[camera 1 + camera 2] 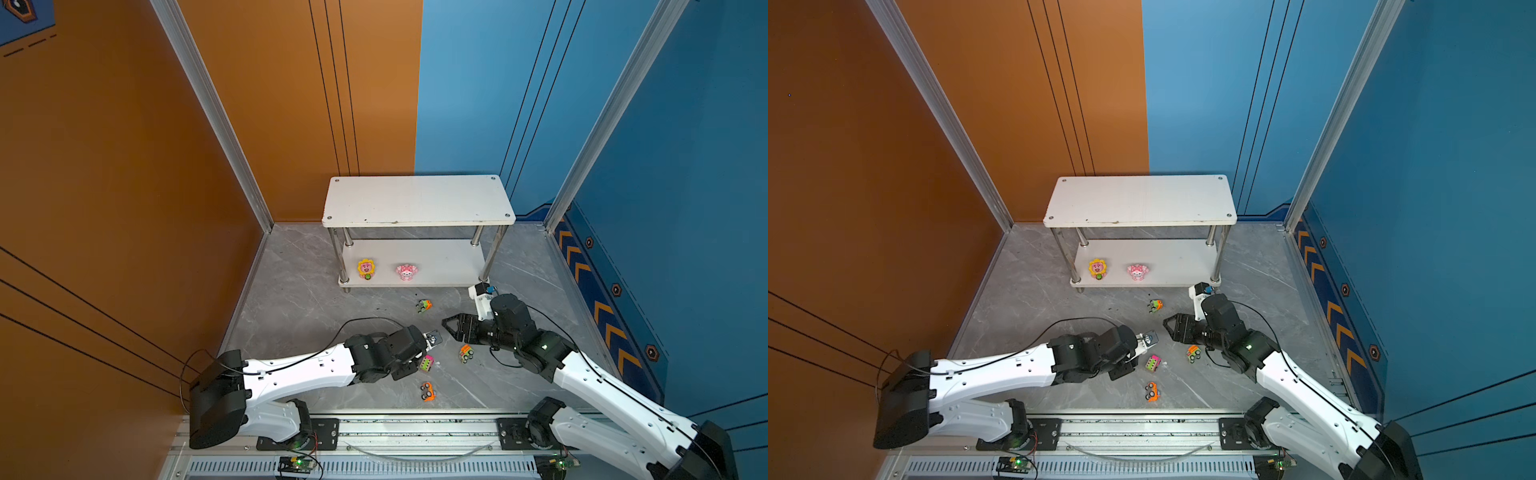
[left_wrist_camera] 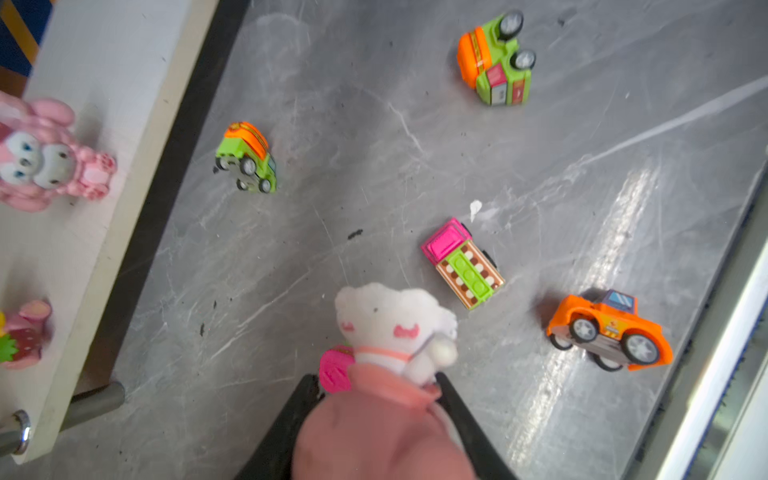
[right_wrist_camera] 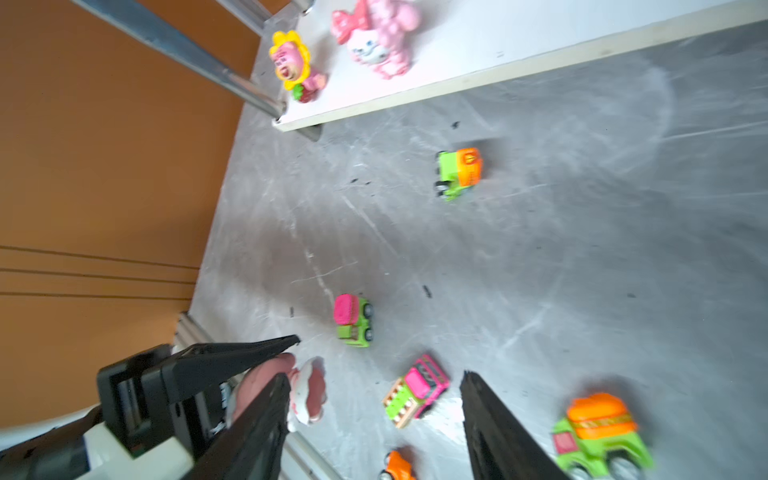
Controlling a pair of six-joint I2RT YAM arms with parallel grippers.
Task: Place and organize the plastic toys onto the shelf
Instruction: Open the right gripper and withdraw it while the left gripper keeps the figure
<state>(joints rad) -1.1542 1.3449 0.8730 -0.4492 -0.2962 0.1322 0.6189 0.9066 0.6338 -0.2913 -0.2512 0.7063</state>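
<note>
Stickers on the truck sides carry marks too small and blurred to read. The shelf [image 1: 417, 201], two white boards on chrome posts [image 1: 493, 253], stands midway along the far edge of the grey marbled tabletop [image 1: 299, 316]. On its lower board [image 1: 449, 262], near the front-left corner, stands a yellow-petalled figurine [image 1: 366, 268]. Just beside it toward the middle is a pink figurine [image 1: 406, 272]. The board's right half shows bare white, as does the top board [image 1: 1138, 199].

The left gripper [image 2: 376, 376] is clamped on a white-headed figurine [image 2: 390, 324] with a pink body, above the tabletop's middle. The right gripper [image 1: 451, 322] hangs in front of the shelf's right end, jaws wide apart and gripping nothing.

Cars lie loose between the shelf and the near edge:
- The far green-and-orange truck [image 1: 424, 306] is close to the shelf's front edge.
- The near green-and-orange truck [image 1: 466, 353] is by the right gripper.
- A pink-and-green truck [image 1: 427, 363] is beside the left gripper.
- A pink-topped green truck [image 3: 353, 320] shows only in the wrist views.
- An orange car [image 1: 428, 391] lies on its side, closest to the near edge.

Bare grey runs along the left and right edges.
</note>
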